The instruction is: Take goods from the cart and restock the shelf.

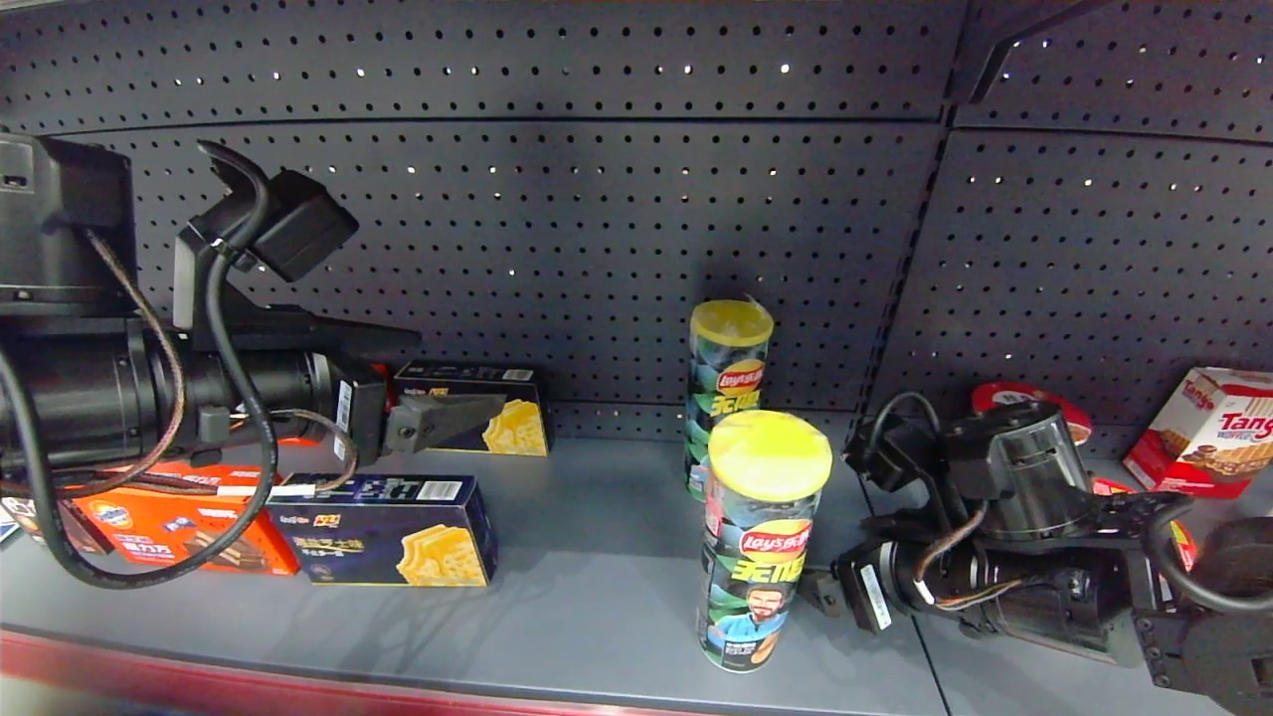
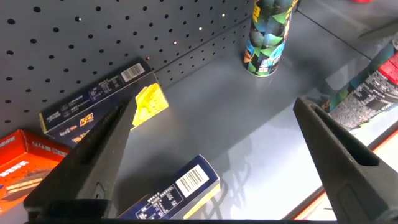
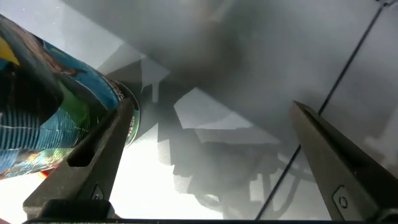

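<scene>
Grey shelf (image 1: 597, 587) w/ pegboard back (image 1: 597, 229). Front chip can (image 1: 761, 542) stands upright near the front lip, second can (image 1: 729, 393) just behind it by the pegboard. I've got the right gripper (image 3: 211, 109) low beside the front can's base, jaws apart; touching or not, can't tell. Left gripper (image 2: 214, 109) hangs jaws apart over the front blue box (image 1: 388, 530) and rear blue box (image 1: 477, 406). Orange box (image 1: 179, 527) far left, wafer box (image 1: 1208, 433) far right. Bare shelf btwn boxes and cans.
</scene>
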Robot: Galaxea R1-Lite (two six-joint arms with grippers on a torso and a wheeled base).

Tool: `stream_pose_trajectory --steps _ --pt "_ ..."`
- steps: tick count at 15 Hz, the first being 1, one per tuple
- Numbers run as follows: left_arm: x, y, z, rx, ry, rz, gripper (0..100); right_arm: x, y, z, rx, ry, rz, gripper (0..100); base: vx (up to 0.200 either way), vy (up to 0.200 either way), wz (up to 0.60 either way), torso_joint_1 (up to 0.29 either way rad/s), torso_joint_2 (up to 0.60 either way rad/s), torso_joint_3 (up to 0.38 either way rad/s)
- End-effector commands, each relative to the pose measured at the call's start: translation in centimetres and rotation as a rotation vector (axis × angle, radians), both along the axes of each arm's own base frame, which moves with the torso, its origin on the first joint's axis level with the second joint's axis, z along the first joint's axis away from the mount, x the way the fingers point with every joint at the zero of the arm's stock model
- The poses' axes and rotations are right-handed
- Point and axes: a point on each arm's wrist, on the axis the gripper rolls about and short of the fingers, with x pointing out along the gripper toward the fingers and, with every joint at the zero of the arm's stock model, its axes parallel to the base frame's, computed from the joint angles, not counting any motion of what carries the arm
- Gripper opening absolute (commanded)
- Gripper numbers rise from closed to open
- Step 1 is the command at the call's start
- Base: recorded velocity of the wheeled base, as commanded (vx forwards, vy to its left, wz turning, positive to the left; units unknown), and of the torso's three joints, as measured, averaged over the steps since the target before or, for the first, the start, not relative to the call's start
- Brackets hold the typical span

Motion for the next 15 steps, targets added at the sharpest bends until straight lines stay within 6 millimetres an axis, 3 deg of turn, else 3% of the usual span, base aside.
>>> stream_pose_trajectory --steps 1,15 --pt "0.04 -0.02 -0.05 0.000 0.002 0.000 100 0.02 0.13 -0.05 -0.001 0.001 0.004 100 0.000 0.000 0.00 0.000 0.00 0.000" --pt "0.04 -0.02 -0.09 0.002 0.002 -0.001 100 0.45 1.03 -0.43 -0.008 0.008 0.018 100 0.000 0.000 0.00 0.000 0.00 0.000"
